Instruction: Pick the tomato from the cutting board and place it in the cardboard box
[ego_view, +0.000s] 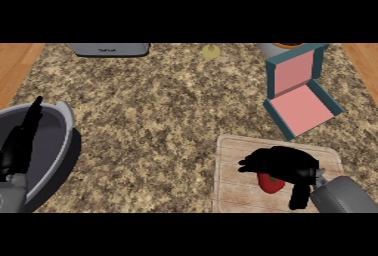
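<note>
Right hand (284, 162) hangs over the cutting board (235, 150), its dark fingers stretched out to the left over the upper part of the tomato (270, 184), which shows as a red lobe poking out below the palm near the board's middle; the fingers look not yet closed on the fruit, though whether it has left the wood cannot be told from this steep angle. Judged by its look, the tomato should be light, smooth-skinned and somewhat soft, so it could slip sideways or bruise if squeezed at one edge; the sensible hold is across its widest part, thumb opposite the fingers, which is roughly where the hand sits. Beyond the board's far right corner stands the cardboard box (299, 107), which reads here as a teal-walled container with a pink inner floor and an upright pink flap behind it; nothing shows inside it, and it lies just apart from the board, so the carry is short. Well to the left of the board the left hand (18, 145) rests with straight fingers pointing up, over a large grey bowl (63, 120) at the counter's edge; no contents show on the visible part of its inside. Far from the board, along the counter's back edge, sit a grey appliance (111, 49) and a small pale object (211, 51) too dim to name
</note>
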